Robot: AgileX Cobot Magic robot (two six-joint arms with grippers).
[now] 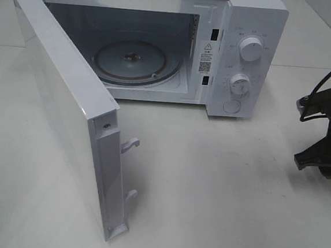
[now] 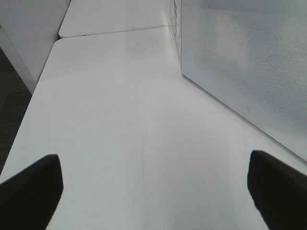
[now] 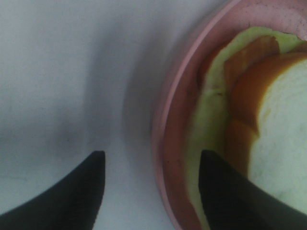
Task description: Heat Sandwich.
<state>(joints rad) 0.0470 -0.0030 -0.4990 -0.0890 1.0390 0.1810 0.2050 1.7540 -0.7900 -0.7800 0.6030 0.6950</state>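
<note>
White microwave (image 1: 161, 42) sitting toward the far edge of the white table (image 1: 218, 186), its door (image 1: 68, 109) swinging wide open toward the near left, two latch hooks (image 1: 130, 145) sticking out of the door's free edge. Round glass turntable (image 1: 137, 62) lying flat on the cavity floor, nothing sitting on it. Two round knobs (image 1: 251, 49) sitting one above the other on the right-hand control panel, a round button (image 1: 231, 106) sitting below them. Pink plate (image 3: 178, 115) resting on the table, its rim and the bread on it showing in the right wrist view. Door's dotted window (image 2: 254, 62) showing close in the left wrist view.
</note>
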